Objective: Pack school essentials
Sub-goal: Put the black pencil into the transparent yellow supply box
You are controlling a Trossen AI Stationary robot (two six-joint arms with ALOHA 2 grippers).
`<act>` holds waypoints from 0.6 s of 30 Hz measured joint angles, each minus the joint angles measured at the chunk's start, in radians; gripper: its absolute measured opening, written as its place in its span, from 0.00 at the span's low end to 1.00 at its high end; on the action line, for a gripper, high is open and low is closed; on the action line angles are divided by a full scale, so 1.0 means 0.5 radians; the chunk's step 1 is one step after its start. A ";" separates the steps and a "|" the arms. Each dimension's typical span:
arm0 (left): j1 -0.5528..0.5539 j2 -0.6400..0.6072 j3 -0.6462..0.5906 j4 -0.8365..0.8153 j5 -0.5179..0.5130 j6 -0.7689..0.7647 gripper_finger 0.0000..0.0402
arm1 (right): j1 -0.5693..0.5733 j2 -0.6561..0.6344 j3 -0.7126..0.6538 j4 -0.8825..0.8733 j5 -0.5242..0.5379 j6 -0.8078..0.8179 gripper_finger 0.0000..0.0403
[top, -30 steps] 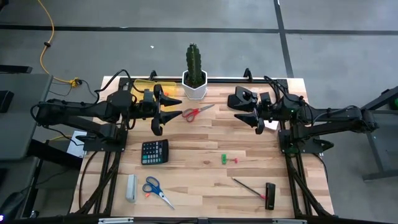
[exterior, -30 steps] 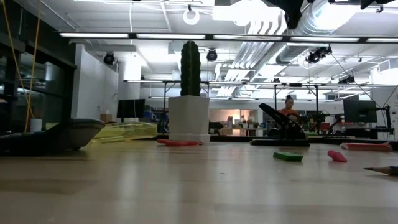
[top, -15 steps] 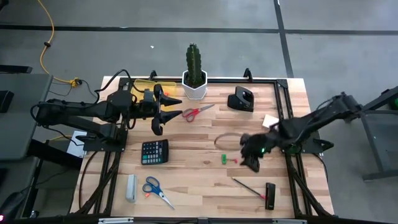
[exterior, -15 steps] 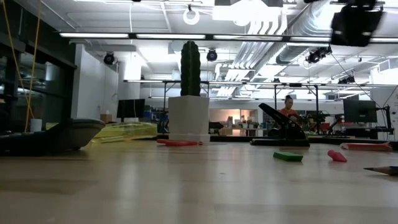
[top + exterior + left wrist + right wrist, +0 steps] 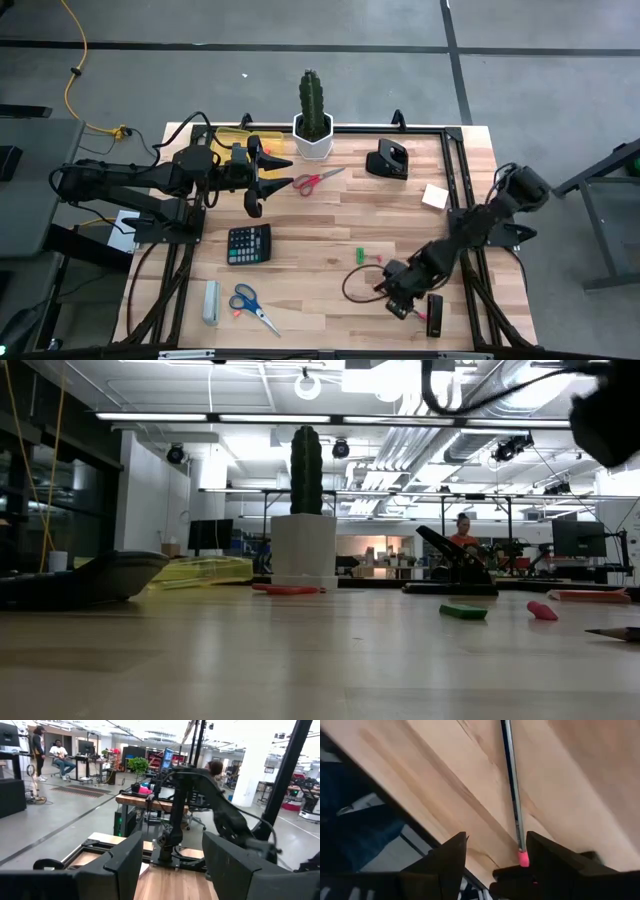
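Observation:
A thin dark stick with a pink end lies flat on the table near its front right. My right gripper hangs open just over it, pointing steeply down, and its fingers stand on either side of the pink end. My left gripper waits open and level above the far left. Red scissors, blue scissors, a green piece, a small red piece and a white block lie loose on the wood.
A potted cactus and a black stapler stand at the far edge, with a yellow see-through pouch at the far left. A black calculator and a grey bar lie left. A small black object lies beside my right gripper.
My right gripper has swung from the table's far right toward the near edge and down. It has tipped from level to pointing steeply down and has rolled about its own line. It now hangs over the thin stick. Nothing on the table has moved.

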State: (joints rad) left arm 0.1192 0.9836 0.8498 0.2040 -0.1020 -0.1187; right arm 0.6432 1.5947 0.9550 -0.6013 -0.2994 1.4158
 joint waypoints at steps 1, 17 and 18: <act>0.000 0.000 0.000 0.000 -0.019 0.007 0.48 | 0.014 0.039 0.001 0.009 -0.013 0.029 0.49; 0.000 0.000 0.001 -0.010 -0.095 0.177 0.48 | 0.086 0.394 0.018 -0.055 0.037 0.297 0.49; 0.000 0.000 0.001 -0.011 -0.096 0.176 0.48 | 0.086 0.407 0.018 -0.064 0.042 0.311 0.49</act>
State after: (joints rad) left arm 0.1192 0.9836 0.8505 0.1986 -0.1500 -0.0307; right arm 0.6865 1.7981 0.9638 -0.6334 -0.2783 1.5715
